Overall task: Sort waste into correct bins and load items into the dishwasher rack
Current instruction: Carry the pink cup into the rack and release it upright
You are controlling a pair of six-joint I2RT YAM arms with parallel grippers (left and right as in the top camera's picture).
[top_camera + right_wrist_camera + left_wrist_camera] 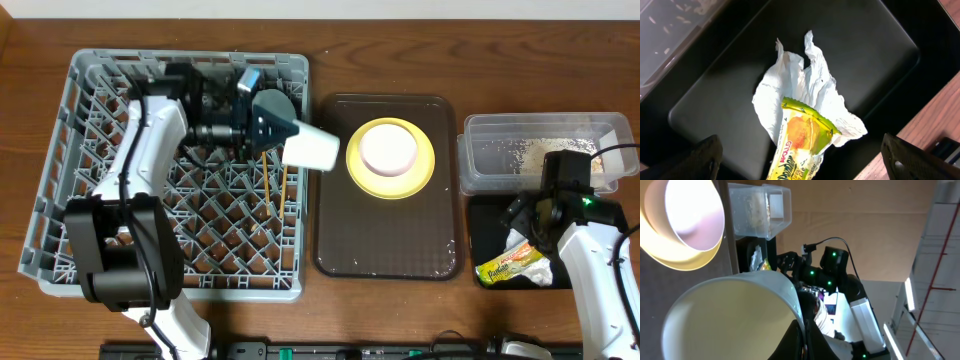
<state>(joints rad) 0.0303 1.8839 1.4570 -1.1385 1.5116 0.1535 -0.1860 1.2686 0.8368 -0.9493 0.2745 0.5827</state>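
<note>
Probably lab, robot arms, wooden table

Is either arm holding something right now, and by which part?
The left gripper is shut on the small white cup, pinching its wall at the rim. The right gripper hangs open over the black tub, holding nothing.

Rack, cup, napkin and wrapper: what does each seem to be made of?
Rack: grey moulded plastic, by its uniform matte lattice.
Cup: smooth white, plastic or ceramic, unclear.
Napkin: thin white paper, crumpled with ragged edges.
Wrapper: likely glossy printed plastic film, green and yellow, creased.
</note>
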